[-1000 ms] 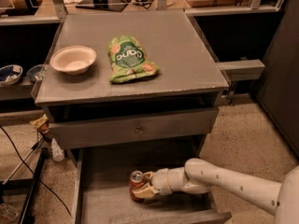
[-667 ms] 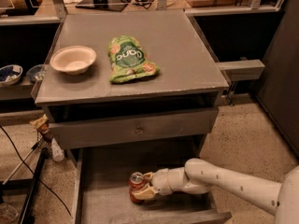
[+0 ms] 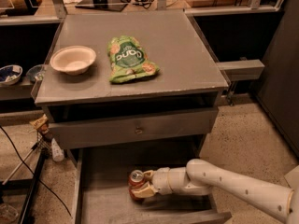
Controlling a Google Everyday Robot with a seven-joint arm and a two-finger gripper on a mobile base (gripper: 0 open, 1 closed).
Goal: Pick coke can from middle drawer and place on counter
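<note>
The coke can (image 3: 136,181), red with a silver top, is held upright just off the floor of the open middle drawer (image 3: 103,190) at the bottom of the cabinet. My gripper (image 3: 145,185) reaches in from the right on a white arm and is shut on the can, with one finger behind it and one in front. The counter (image 3: 168,45) is the grey cabinet top above.
A cream bowl (image 3: 73,59) and a green snack bag (image 3: 128,60) lie on the counter. A drawer front with a small knob (image 3: 138,131) sits just above the open drawer. Cables and clutter lie on the floor at the left.
</note>
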